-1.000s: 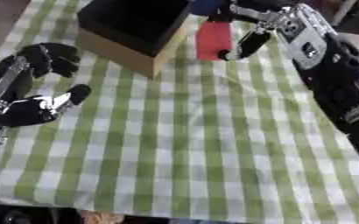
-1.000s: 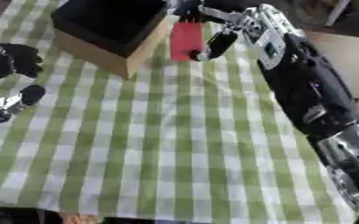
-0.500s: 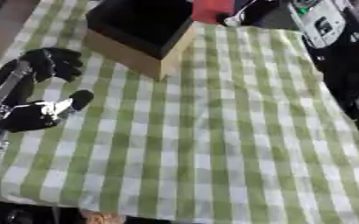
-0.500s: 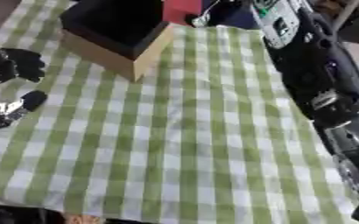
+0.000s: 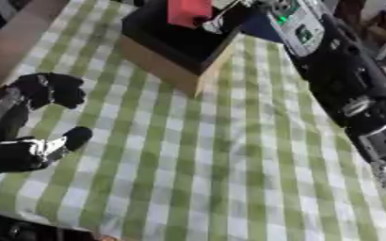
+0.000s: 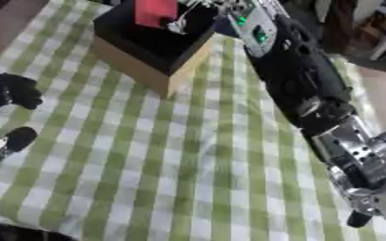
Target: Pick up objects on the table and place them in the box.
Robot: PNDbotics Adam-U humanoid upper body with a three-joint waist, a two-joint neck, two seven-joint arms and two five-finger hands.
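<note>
The red block-shaped object [image 5: 188, 11] is being gripped by the curled fingers of the right hand [image 5: 229, 14] up at twelve o'clock, held right over the open mouth of the tan box with a black lining [image 5: 173, 73]. Whether it is touching the lining cannot be told. Outward from there, the black right forearm [image 6: 291, 70] with a small green light is stretched in from the three o'clock side across the green-and-white checked tablecloth [image 5: 229, 164]. Down at nine o'clock the left hand [image 5: 44, 120] is parked idle, fingers relaxed and holding nothing. The placing step is judged to be in hand; next, a release over the box would be called for. No brand or writing can be read
</note>
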